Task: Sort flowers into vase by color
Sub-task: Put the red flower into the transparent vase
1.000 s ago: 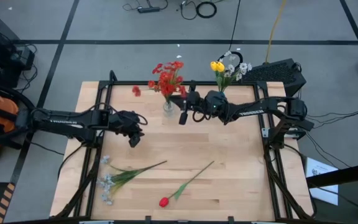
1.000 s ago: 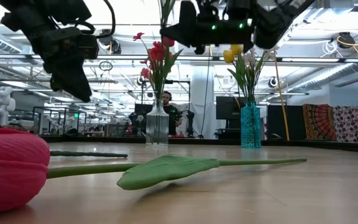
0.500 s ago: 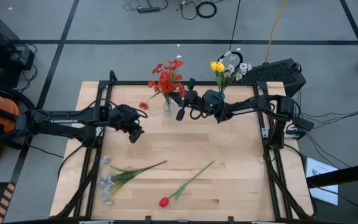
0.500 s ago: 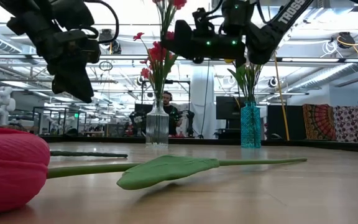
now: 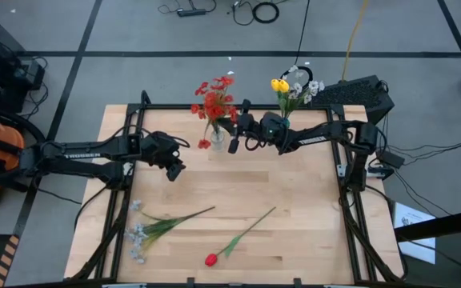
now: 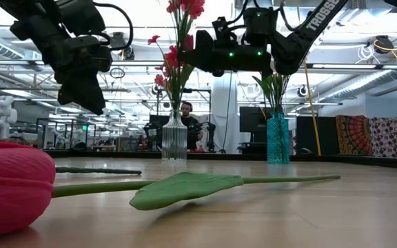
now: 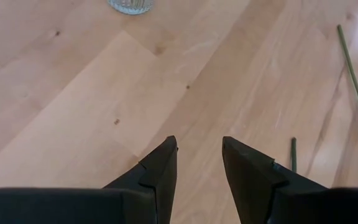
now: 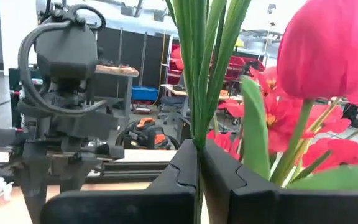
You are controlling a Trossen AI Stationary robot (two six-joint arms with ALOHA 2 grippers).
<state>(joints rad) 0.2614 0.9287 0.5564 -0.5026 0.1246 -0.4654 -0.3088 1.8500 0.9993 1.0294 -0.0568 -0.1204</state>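
Your biggest risk sits at the clear glass vase [image 5: 216, 138] near the table's [image 5: 310, 232] far edge: the right gripper [image 5: 234, 142] is clamped on a green stem [image 8: 197, 93] right over its mouth, among the red flowers [image 5: 214, 100] already there, so a sideways pull could tip the vase or drag those blooms out. The lesser risk is the stem missing the narrow neck and dropping beside it. Your left gripper [image 7: 199, 163] hovers empty with fingers apart just left of the vase, while a red tulip [image 5: 211, 259] and a light blue spray [image 5: 139, 234] lie on the near table, and the yellow flowers [image 5: 280, 85] stand in the teal vase [image 6: 278, 139].
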